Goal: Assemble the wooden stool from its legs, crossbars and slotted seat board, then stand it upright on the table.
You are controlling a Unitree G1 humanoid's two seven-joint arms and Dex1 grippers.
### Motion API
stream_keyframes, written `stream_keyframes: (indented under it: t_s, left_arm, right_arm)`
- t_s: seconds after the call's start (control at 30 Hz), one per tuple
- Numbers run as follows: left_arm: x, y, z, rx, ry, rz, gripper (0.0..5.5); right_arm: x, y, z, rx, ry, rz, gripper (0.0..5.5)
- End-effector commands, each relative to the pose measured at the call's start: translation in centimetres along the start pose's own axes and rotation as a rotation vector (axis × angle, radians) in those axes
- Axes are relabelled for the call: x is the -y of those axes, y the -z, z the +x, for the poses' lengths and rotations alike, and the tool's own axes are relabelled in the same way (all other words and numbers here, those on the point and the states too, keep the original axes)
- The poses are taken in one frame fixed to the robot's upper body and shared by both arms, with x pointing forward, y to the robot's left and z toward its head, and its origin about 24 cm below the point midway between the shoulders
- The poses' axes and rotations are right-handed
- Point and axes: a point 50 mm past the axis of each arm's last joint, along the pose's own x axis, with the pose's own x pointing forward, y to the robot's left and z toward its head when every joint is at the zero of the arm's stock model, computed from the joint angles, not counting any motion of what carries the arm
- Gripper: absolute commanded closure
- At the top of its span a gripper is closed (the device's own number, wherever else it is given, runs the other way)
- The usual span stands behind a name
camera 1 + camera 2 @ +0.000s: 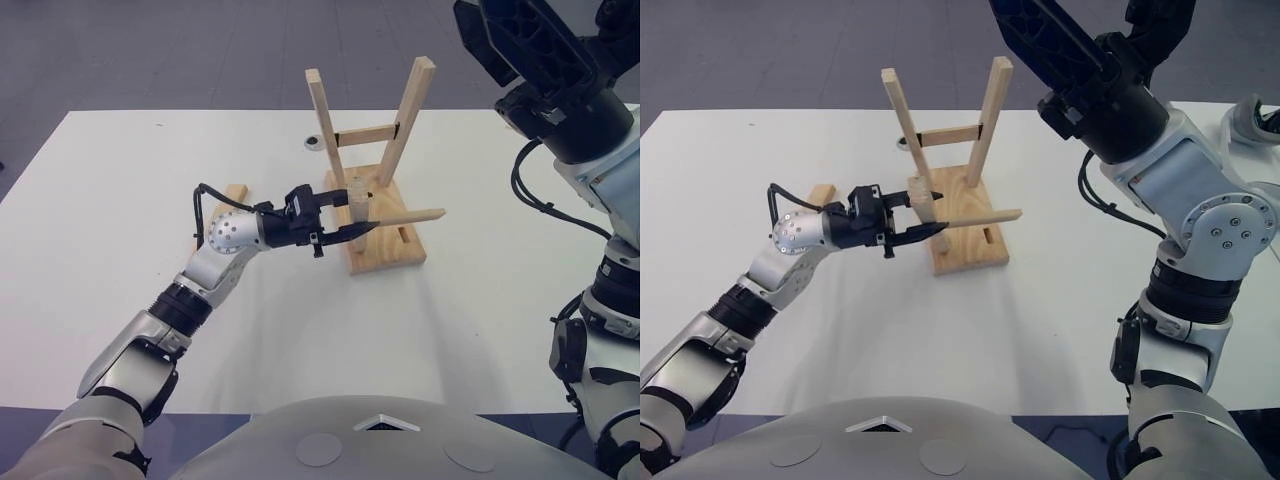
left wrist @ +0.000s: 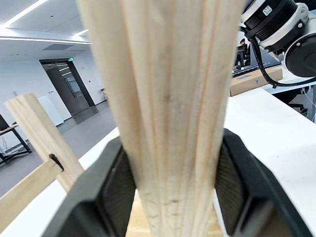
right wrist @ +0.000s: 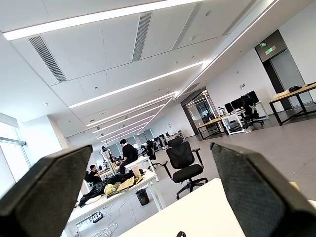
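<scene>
Two legs (image 1: pixel 412 115) plus crossbar (image 1: pixel 368 135) stand in seat board (image 1: pixel 388 252) on counter (image 1: pixel 120 220). Your left tool (image 1: pixel 345 215) clamps third leg (image 2: pixel 168 98); right tool (image 3: pixel 153 190) wide, empty. To do: seat it, add rest, flip upright.

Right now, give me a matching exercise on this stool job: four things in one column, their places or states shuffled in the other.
Things:
1. seat board
2. held leg
3. spare wooden piece
4. right jaws

States:
A. clamped in the left jaws
B. open and empty, raised above the table
C. lying flat on the table
D. on the table, left of the seat board

Pairs: 1-C, 2-A, 3-D, 4-B
</scene>
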Motion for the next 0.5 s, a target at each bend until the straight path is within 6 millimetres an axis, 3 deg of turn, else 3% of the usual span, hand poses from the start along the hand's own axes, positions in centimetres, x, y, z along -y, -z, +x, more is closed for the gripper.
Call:
stream_keyframes:
  t_s: [0.03, 0.13, 0.2, 0.37, 0.5]
  left_arm:
    - [5.8, 1.2, -15.7, -0.87, 0.306, -0.752, 3.47]
    - [5.3, -1.1, -15.6, -0.886, 0.319, -0.782, 3.47]
    - [5.5, -1.5, -15.8, -0.907, 0.321, -0.792, 3.47]
    - [5.8, -1.3, -15.3, -0.915, 0.286, -0.778, 3.47]
    - [7.4, 0.7, -13.9, -0.904, 0.217, -0.629, 3.47]
  right_arm:
    - [-0.2, 0.7, -0.3, 0.036, 0.05, -0.033, 1.03]
    - [-0.3, 0.7, -0.6, 0.057, 0.063, -0.037, 1.03]
    - [-0.3, 0.8, -0.7, 0.069, 0.071, -0.041, 1.03]
    - [-0.4, 0.8, -0.9, 0.08, 0.087, -0.045, 1.03]
    - [-0.4, 0.4, -0.9, 0.08, 0.088, -0.059, 1.03]
